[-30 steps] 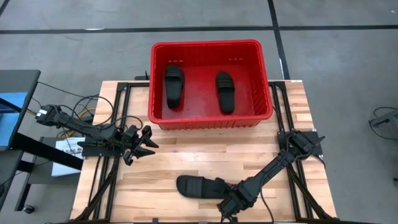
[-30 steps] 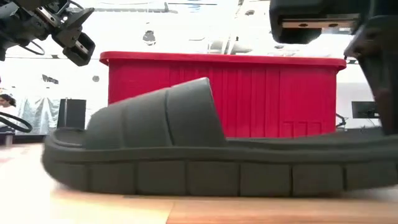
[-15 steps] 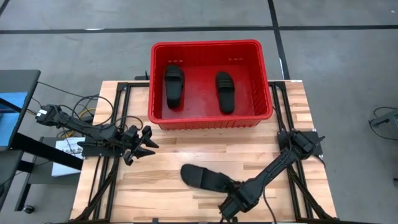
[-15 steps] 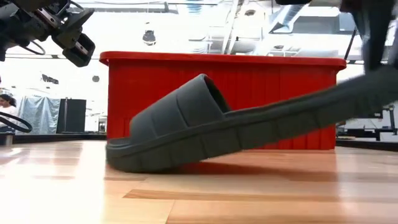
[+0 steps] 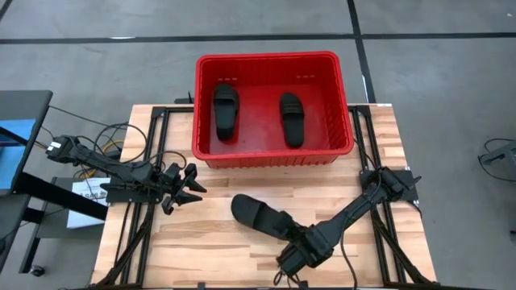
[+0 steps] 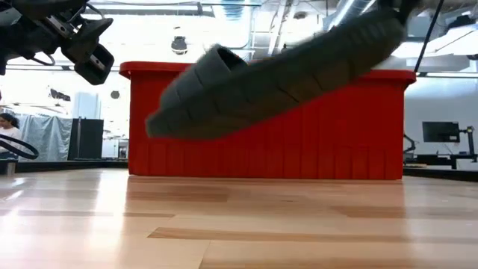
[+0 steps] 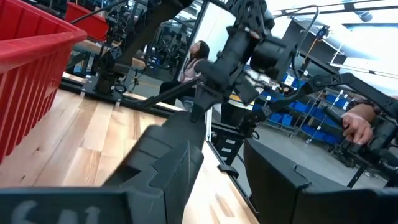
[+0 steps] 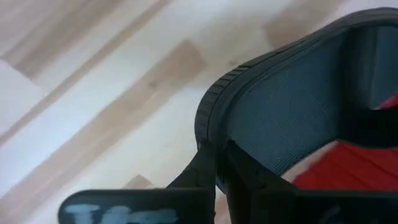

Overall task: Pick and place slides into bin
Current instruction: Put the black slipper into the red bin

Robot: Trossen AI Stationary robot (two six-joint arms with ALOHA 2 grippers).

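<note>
On the table [image 5: 201, 234], bin [image 5: 274, 153] holds two slides [image 5: 225, 109].

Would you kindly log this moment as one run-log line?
right pincer: shut on slide, lifted off table | left pincer: open, waiting at left edge | bin: two slides inside

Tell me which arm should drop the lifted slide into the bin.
Right. The right gripper already grips the slide by its heel, clear of the table. The left gripper hangs open and empty near the bin.
</note>
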